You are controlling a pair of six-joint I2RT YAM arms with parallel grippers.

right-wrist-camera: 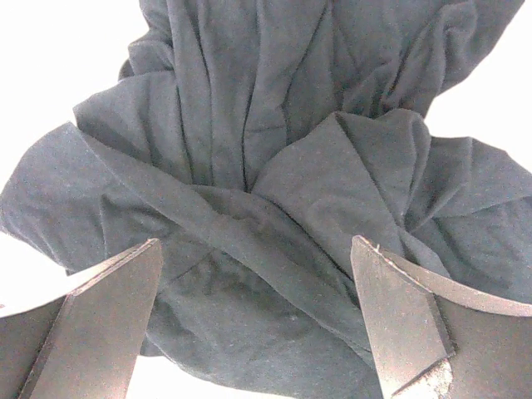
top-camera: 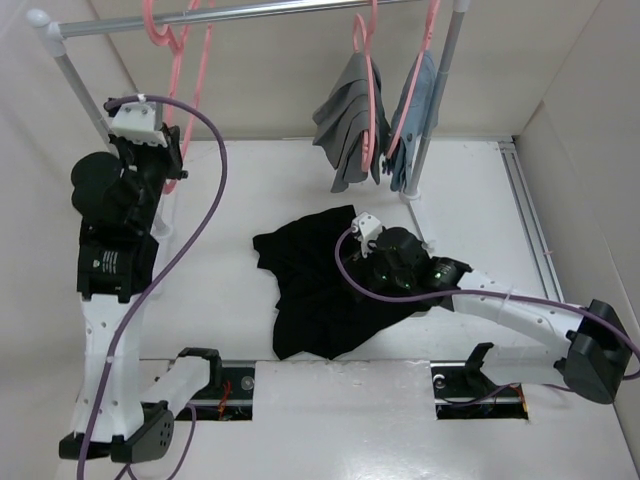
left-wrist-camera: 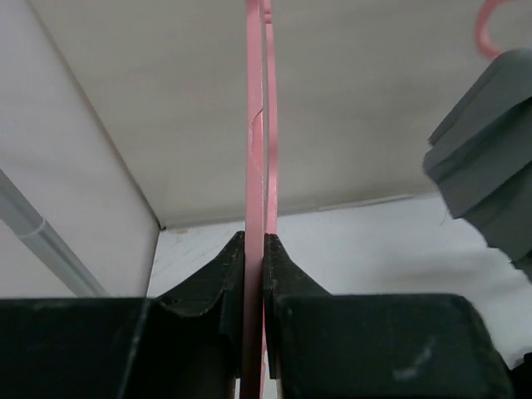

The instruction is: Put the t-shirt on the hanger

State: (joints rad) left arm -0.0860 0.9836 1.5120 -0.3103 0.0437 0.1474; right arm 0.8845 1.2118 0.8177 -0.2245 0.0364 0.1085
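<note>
Two arms rise from the near edge of your white table [top-camera: 240, 200], which is walled on three sides by plain pale panels. Just past the bases, at mid-table, the t-shirt [top-camera: 310, 300] lies crumpled in a black heap on the surface. Your right gripper [right-wrist-camera: 256, 249] hangs directly over it with its fingers spread wide. The right wrist view shows folds and ridges of cloth between the fingers, with neither tip pinching any fabric. The top view hides that detail under the wrist.

Farther back on the left, your left gripper [left-wrist-camera: 254, 245] is raised and clamped tight on the hanger [left-wrist-camera: 254, 166]. The left wrist view shows the thin pink plastic squeezed between the two black pads and running straight up out of frame. From the top you see what that view cannot: the hanger's hook end reaches the metal rail [top-camera: 250, 15] near the far wall. Along the same rail to the right hang a grey garment [top-camera: 345, 120] and a blue-grey garment [top-camera: 415, 110], each on its own pink hanger.
</note>
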